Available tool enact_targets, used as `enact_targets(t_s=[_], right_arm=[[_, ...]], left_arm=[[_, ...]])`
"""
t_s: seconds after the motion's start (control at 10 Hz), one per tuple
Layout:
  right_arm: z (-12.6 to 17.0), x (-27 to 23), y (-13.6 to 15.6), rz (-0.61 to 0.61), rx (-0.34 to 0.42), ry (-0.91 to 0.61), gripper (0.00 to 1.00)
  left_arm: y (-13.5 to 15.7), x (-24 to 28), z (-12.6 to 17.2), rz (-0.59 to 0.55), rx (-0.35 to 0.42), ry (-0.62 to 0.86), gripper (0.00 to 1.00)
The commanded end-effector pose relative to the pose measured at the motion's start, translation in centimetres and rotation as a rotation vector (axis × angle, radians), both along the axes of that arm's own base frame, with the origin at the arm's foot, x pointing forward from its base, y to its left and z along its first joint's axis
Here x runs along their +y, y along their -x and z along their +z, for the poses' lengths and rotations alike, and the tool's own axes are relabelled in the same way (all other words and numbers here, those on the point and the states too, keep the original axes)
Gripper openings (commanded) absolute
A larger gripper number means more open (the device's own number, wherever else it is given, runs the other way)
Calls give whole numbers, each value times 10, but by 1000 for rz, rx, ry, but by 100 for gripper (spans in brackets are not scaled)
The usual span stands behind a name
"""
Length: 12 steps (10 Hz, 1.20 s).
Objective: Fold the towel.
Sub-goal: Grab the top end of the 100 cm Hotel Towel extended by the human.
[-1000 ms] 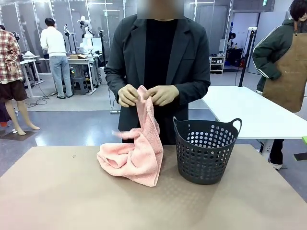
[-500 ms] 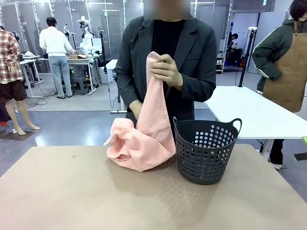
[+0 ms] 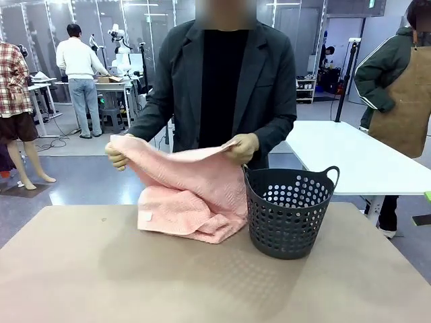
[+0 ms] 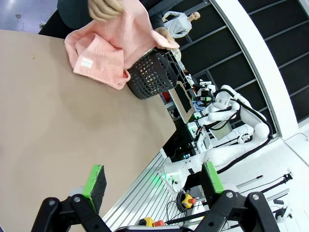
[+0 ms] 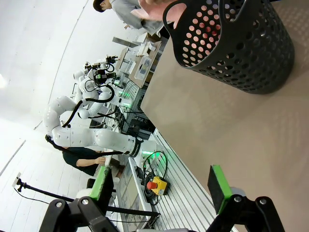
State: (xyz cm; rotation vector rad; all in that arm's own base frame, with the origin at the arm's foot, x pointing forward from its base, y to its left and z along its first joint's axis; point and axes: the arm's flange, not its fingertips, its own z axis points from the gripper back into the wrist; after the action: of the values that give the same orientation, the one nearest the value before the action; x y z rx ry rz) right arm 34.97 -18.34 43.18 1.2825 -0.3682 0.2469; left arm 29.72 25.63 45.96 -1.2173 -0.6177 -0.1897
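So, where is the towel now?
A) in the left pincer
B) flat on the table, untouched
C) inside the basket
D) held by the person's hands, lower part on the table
D: the person's one hand and other hand hold the towel up, and its lower part rests on the table beside the basket.

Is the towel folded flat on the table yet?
Not yet. The towel has its upper edge held up, stretched between the person's hands; the rest lies bunched on the table beside the basket.
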Motion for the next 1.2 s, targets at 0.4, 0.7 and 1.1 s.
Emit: enact_targets(t_s=[0.4,0.7,1.1], right_arm=[[2,0,0,-3,5,-1,100],[2,0,0,-3,5,-1,100],[0,0,0,0,0,0,100]], left_arm=[[-1,0,2,6,1,4,100],[-1,0,2,6,1,4,100],[0,1,8,-66,-86,-64,100]])
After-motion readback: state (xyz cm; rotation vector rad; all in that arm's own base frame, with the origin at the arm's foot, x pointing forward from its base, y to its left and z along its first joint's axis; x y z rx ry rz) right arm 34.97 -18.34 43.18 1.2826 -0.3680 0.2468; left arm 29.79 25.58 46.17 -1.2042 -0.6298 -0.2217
